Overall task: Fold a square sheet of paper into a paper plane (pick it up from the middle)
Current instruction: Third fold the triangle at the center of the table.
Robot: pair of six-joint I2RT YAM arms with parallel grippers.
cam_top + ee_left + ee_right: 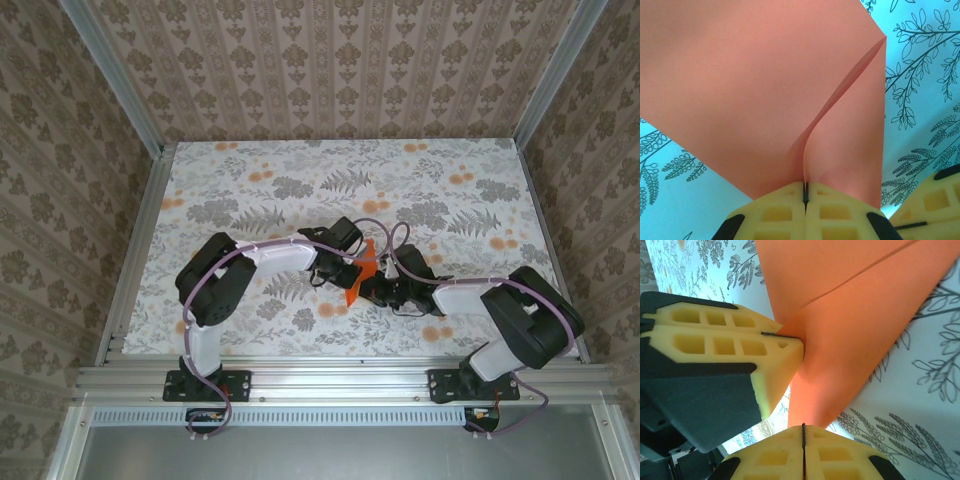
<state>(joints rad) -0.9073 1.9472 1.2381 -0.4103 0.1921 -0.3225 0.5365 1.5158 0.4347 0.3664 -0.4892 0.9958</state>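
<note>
The 2 arms reach in from either side and meet over the middle of the table [250,190], which is covered in a grey leaf and flower print. Between them hangs the orange sheet of paper [361,272], held up off the print. From above it reads as a narrow, upright strip with its lower point toward the near edge.

The left gripper [805,189] has its 2 yellow fingers pressed together, with an edge of the sheet pinched in the seam between them. In its wrist view the paper rises from that seam and spreads wide, bent along 1 soft fold that runs up to a corner at the upper right.

The right gripper [803,430] is likewise squeezed tight, nipping the lower tip of the sheet. In that view the left gripper comes in from the left and bites the paper just above and beside the right gripper's hold, the 2 sets of fingers close but apart. A straight crease crosses the upper part of the sheet there.
</note>
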